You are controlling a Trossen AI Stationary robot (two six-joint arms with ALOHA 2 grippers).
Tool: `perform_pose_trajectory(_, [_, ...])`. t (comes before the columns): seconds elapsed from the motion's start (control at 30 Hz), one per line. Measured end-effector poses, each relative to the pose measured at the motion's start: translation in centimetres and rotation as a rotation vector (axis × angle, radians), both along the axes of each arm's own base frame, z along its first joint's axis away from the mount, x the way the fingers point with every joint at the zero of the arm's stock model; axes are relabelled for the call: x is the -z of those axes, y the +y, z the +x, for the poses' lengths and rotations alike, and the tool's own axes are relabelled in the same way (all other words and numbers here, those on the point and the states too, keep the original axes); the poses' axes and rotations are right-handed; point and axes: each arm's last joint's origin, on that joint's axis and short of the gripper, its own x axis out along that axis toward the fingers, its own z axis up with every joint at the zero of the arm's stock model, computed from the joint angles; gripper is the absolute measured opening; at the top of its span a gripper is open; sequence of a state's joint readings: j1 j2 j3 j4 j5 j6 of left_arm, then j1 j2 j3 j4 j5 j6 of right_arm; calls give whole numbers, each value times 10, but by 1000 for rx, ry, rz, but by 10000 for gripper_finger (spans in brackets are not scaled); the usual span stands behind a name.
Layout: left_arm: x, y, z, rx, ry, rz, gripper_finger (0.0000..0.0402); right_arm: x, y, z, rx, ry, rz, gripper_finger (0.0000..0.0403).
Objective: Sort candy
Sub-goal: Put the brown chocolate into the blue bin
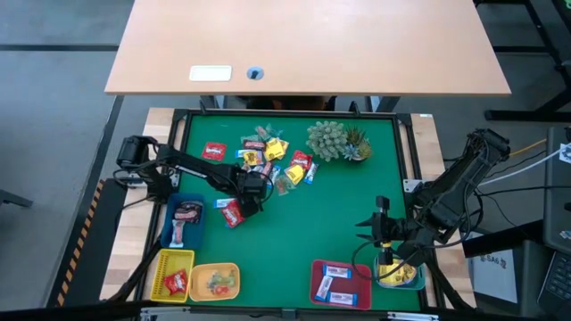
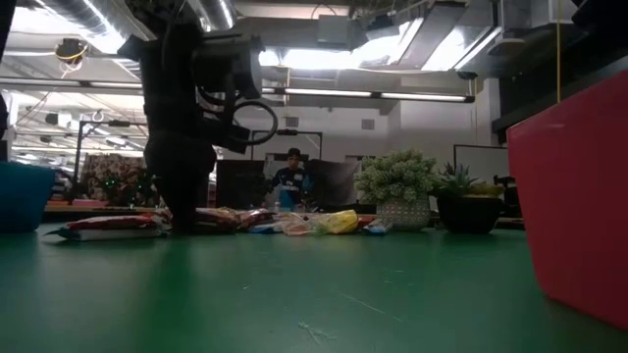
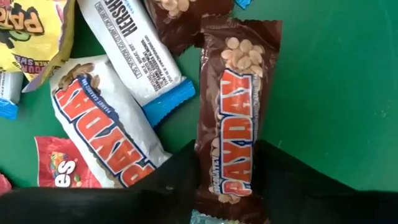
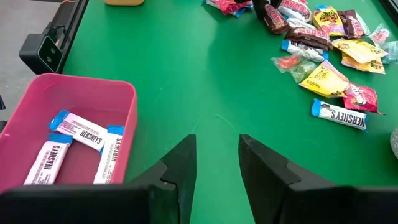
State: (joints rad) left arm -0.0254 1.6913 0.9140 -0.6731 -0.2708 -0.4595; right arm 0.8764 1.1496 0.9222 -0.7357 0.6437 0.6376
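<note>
The left hand [image 1: 252,189] is down at the seven o'clock edge of the candy [image 1: 272,160] pile, its fingers [image 3: 171,180] either side of a brown PayDay bar [image 3: 233,118] with the wrapper running up between them; I cannot tell whether they have closed on it. A white PayDay and a blue-ended Hershey's lie just beside it. The pile sits toward twelve o'clock on the green table [image 1: 339,214], the spiky plant [image 1: 335,140] at its three o'clock side. Bare green lies open between the pile and the trays along the six o'clock edge. The right hand [image 4: 217,165] hovers spread and empty beside the pink tray [image 4: 118,93].
</note>
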Motion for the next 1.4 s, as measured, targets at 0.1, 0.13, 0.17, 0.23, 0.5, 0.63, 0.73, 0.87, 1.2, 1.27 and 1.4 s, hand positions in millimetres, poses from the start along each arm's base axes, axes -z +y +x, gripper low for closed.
perform_pose_trajectory(0.1, [0,0,2,0,-18,0,104,0,0,0,0,0,0,120])
perform_pose_trajectory(0.13, [0,0,2,-1,-25,0,94,0,0,0,0,0,0,120])
perform_pose_trajectory(0.17, [0,0,3,-1,-27,0,86,0,0,0,0,0,0,120])
perform_pose_trajectory(0.23, [0,0,3,-3,-29,1,72,0,0,0,0,0,0,120])
perform_pose_trajectory(0.5, [-22,-5,17,22,-60,-152,57,0,0,0,-11,0,-12,120])
perform_pose_trajectory(0.63, [-39,-16,22,39,-27,-346,57,0,0,0,-11,0,-12,120])
perform_pose_trajectory(0.73, [-51,-31,22,56,13,-487,57,0,0,0,-11,0,-11,120])
perform_pose_trajectory(0.87, [-66,-57,17,95,102,-583,56,0,0,0,-10,-1,-11,120])
perform_pose_trajectory(1.2, [-102,-110,-21,105,407,-408,56,0,0,0,34,-3,41,120])
perform_pose_trajectory(1.27, [-104,-119,-33,71,484,-360,56,0,0,0,45,-3,54,120])
perform_pose_trajectory(1.4, [-105,-139,-51,61,542,-276,56,0,0,0,50,-4,59,120])
